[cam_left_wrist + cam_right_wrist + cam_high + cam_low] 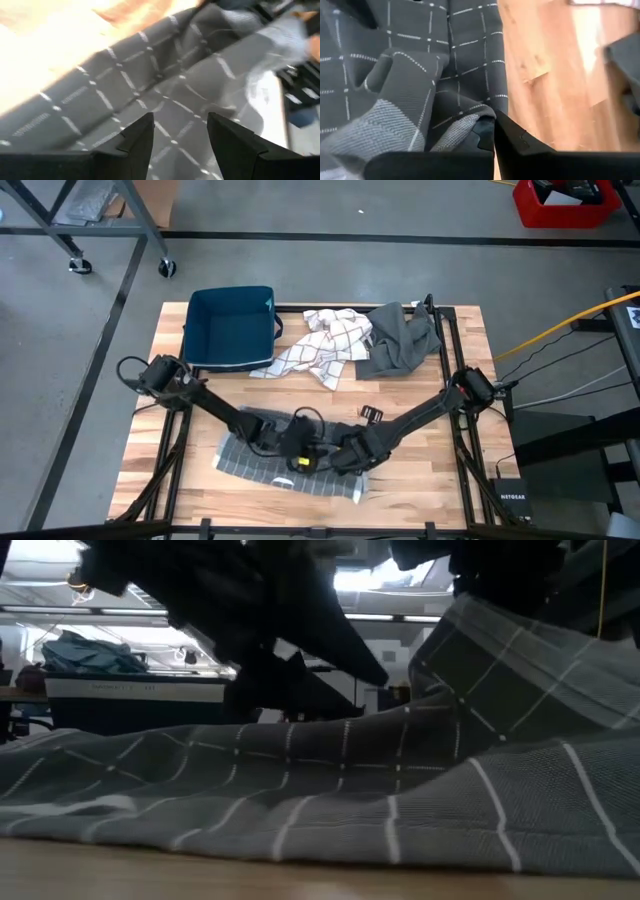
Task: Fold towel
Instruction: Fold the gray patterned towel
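A grey towel with thin white checks (262,463) lies rumpled along the table's near edge. My left gripper (180,135) is open and points slantwise to the right over the towel's middle (298,442). My right gripper (492,136) is just to its right (342,458) and is shut on a bunched part of the towel. In the low view the towel (300,790) lies flat on the left and rises on the right toward a dark gripper. My left gripper stands with its fingers (142,137) apart, close over the towel's flat surface; whether they touch it I cannot tell. My right gripper pinches a bunched fold of the towel (462,125) between its two fingers, coming slanting down from the table's right. That part is raised (510,650); the rest lies on the table.
A blue bin (232,328) stands at the far left of the table. A white checked cloth (325,345) and a plain grey cloth (400,340) lie heaped at the far edge. Bare wood (440,470) shows right of the towel. A black frame (455,340) runs along the table's sides.
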{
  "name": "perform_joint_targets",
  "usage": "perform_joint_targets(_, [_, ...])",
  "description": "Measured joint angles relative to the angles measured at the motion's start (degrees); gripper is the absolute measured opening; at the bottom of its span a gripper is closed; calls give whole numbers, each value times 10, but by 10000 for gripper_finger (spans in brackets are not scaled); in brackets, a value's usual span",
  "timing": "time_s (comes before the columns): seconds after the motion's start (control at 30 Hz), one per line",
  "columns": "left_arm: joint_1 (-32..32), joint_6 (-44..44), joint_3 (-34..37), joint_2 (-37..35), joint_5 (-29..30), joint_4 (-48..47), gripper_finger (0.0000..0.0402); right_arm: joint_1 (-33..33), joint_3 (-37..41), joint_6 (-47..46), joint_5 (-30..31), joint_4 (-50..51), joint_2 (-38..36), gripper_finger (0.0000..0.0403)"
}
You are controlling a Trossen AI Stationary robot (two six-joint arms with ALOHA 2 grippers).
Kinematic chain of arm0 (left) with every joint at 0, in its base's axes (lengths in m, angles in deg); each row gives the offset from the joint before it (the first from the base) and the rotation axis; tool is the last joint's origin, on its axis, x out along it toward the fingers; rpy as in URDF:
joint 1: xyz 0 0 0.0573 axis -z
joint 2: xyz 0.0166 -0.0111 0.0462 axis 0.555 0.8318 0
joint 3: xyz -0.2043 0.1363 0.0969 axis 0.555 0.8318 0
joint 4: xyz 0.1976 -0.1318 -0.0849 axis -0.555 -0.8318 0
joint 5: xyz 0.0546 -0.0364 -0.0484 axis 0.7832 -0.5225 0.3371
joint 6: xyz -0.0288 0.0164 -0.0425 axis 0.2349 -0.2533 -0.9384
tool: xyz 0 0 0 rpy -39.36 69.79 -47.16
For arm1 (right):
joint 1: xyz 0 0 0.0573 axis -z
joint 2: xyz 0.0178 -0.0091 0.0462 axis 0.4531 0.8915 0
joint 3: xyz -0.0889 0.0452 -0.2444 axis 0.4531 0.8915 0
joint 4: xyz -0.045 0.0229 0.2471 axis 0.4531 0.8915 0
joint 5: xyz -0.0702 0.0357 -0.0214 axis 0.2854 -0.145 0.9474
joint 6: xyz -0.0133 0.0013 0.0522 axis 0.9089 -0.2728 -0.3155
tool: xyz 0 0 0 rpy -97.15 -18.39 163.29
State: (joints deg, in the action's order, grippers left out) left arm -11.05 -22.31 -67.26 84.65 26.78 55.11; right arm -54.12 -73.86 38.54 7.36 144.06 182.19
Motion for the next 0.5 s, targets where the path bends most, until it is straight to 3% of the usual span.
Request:
perform_joint_targets(0.17, [-46, 4, 0, 0, -32, -15, 177, 15, 0, 28, -48, 0, 0, 5])
perform_joint_targets(0.5, [-100, 125, 0, 0, -229, -18, 177, 32, 0, 40, -87, 0, 0, 81])
